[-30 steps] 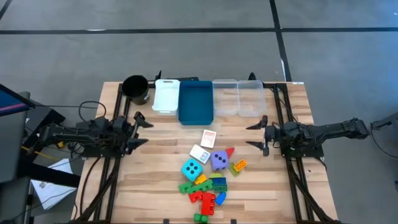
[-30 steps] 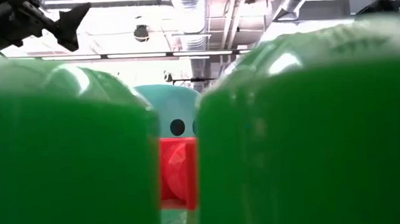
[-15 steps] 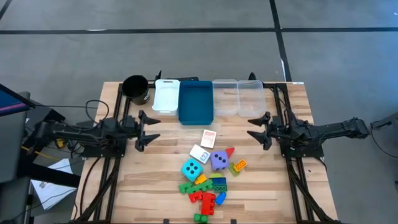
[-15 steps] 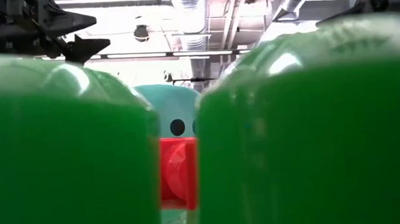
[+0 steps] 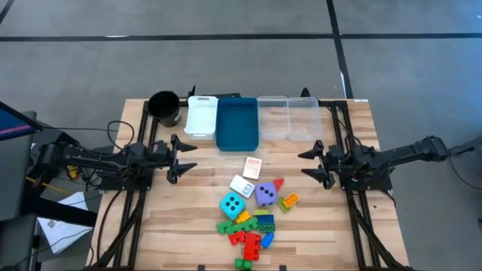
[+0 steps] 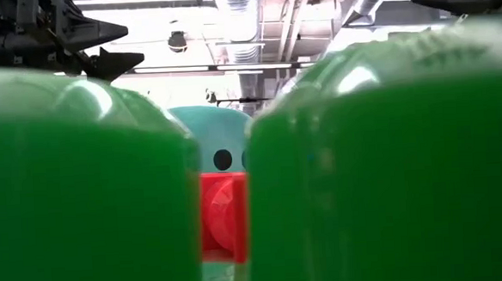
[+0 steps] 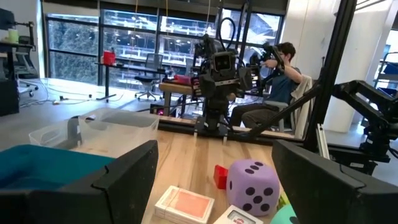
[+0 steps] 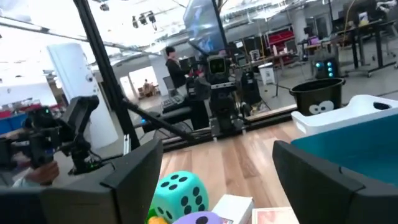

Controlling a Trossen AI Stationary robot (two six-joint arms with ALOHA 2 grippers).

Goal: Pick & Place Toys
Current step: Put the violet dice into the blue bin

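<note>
Toys all sit in a heap at lower centre of the high view: cyan die (image 5: 233, 204), lavender die (image 5: 264, 193), two card packs (image 5: 248, 176) just above them, and a jumble of plastic bricks (image 5: 251, 230) below. None has gone into a tray yet.

My guess on handling: the dice look soft and squishy, light, rounded corners, so I'd pinch across two flat faces and expect them to give a bit. The bricks are hard, glossy, studded plastic, probably slippery, and packed touching each other, so the loose one at the right edge of the pile seems the easiest start. The card packs lie flat and thin; I'd take those by the long edges.

Left gripper (image 5: 181, 153) hovers at mid left, fingers spread wide, empty. Right gripper (image 5: 314, 163) is at mid right, also spread and empty, both pointing inward at the pile.

White tray (image 5: 201, 115), blue tray (image 5: 237, 123) and clear trays (image 5: 288, 117) line the top edge of the wooden table (image 5: 188, 218), black cup (image 5: 163, 105) at their left.
</note>
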